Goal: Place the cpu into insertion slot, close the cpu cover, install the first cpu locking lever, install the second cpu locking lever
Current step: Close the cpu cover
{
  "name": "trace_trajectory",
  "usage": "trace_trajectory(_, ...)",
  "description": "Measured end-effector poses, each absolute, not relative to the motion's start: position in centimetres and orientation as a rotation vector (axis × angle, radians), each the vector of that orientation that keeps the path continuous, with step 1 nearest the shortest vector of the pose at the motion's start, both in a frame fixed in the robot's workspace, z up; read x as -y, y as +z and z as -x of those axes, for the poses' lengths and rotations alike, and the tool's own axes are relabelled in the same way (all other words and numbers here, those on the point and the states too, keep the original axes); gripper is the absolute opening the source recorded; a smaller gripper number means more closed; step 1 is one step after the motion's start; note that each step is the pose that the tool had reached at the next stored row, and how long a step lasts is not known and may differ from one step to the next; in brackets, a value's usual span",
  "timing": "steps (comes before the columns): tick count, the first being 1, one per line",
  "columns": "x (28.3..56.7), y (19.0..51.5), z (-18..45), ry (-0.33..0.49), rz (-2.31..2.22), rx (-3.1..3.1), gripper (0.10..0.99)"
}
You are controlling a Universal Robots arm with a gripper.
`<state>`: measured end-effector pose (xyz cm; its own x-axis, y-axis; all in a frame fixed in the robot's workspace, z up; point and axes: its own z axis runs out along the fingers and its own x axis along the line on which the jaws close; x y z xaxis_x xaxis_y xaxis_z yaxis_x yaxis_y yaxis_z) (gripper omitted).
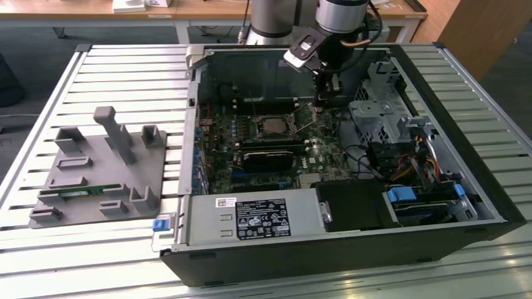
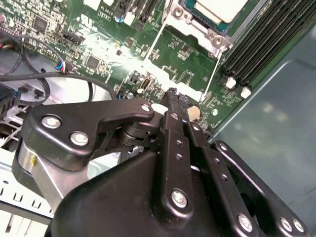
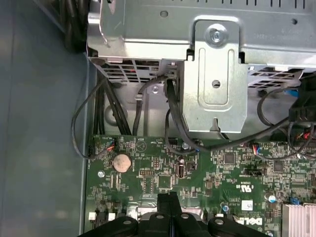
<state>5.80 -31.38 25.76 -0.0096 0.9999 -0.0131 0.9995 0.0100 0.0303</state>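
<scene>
In the second wrist view the cpu (image 2: 217, 6) sits framed by the cpu cover (image 2: 198, 27); the gripper (image 2: 172, 95), jaws pressed together, hangs nearby. The exterior view adds the computer case (image 1: 332, 261) on a slatted tabletop (image 1: 108, 68).

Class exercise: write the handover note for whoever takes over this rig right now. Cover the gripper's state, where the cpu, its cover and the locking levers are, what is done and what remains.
The gripper is shut with nothing seen between its fingers. Its tip is low over the motherboard, beside the socket and close to both levers.
The cpu sits in the socket.
The cpu cover appears to lie down around the chip.
One lever rod and the other lever rod stick out from the socket, apparently unlatched.
Done: cpu placed, cover seemingly closed.
Left: both locking levers.
</scene>
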Motion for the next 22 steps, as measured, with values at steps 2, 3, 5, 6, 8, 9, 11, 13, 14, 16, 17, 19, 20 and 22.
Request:
trace_trajectory(2,31.4,25.7,-6.0,0.019,-2.189,-2.211,0.106)
trace_trajectory(3,31.4,25.6,-6.1,0.019,-2.189,-2.211,0.106)
trace_trajectory(5,31.3,25.5,-6.3,0.019,-2.189,-2.211,0.106)
trace_trajectory(6,31.3,25.4,-6.4,0.019,-2.189,-2.211,0.106)
trace_trajectory(8,31.3,25.3,-6.5,0.018,-2.189,-2.211,0.106)
trace_trajectory(9,31.3,25.2,-6.6,0.017,-2.189,-2.211,0.106)
trace_trajectory(11,31.3,25.1,-6.7,0.017,-2.189,-2.211,0.106)
trace_trajectory(13,31.3,25.0,-6.7,0.016,-2.189,-2.210,0.106)
trace_trajectory(14,31.3,24.9,-6.8,0.015,-2.189,-2.210,0.106)
trace_trajectory(16,31.3,24.8,-6.9,0.014,-2.189,-2.211,0.106)
trace_trajectory(17,31.3,24.7,-7.0,0.014,-2.190,-2.211,0.106)
trace_trajectory(19,31.3,24.6,-7.0,0.011,-2.189,-2.210,0.106)
trace_trajectory(20,31.3,24.5,-7.0,0.010,-2.189,-2.210,0.106)
trace_trajectory(22,31.3,24.3,-7.0,0.008,-2.189,-2.210,0.106)
